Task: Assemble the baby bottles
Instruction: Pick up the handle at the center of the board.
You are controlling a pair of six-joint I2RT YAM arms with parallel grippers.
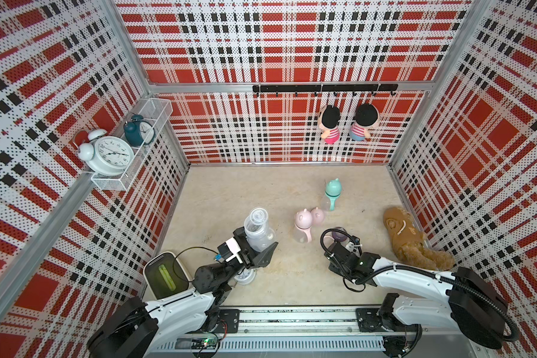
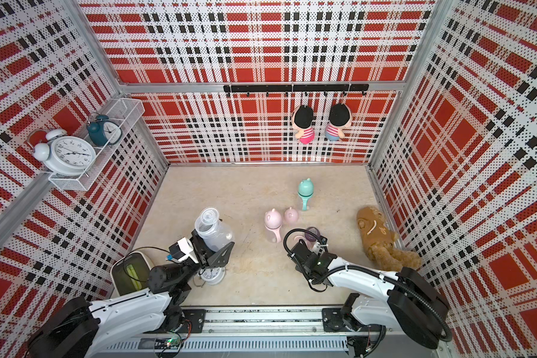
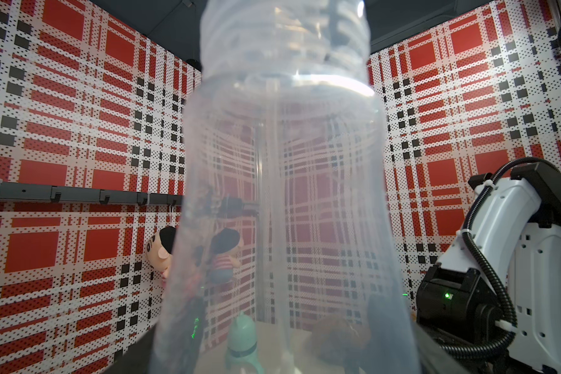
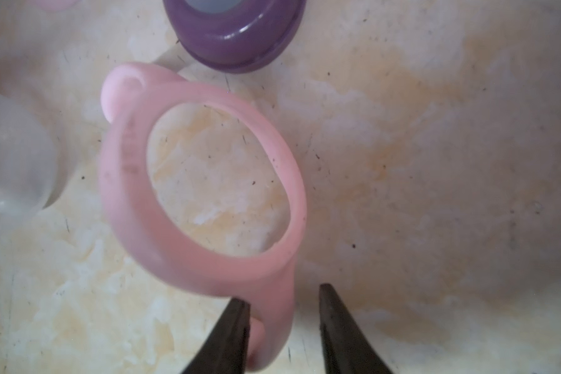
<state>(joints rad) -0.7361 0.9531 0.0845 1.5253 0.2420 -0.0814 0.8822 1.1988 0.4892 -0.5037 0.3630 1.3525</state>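
The clear bottle (image 1: 256, 231) is grasped about its body by the left gripper (image 1: 255, 245), whose jaws are clenched on it. It is held neck upward over the near left part of the table (image 1: 230, 192) (whether its base touches the surface cannot be told). In the left wrist view its threaded neck is seen at close range.

The right gripper (image 4: 283, 292) is lowered over the pink two-handled ring (image 4: 208, 275), which rests on the table near the right arm. One handle of the ring is straddled by the jaws, which are not clamped. One finger (image 4: 237, 323) is touching the handle, while a gap is left between the handle and the other finger. A purple collar (image 4: 234, 39) is seen just beside the ring.

Farther back, a pink bottle (image 1: 303, 227) with an eared cap is standing. A pink dome cap (image 1: 317, 215) is set just beside it, and a teal bottle (image 1: 332, 193) behind them. A brown plush toy (image 1: 409, 238) is laid at the table's right edge.
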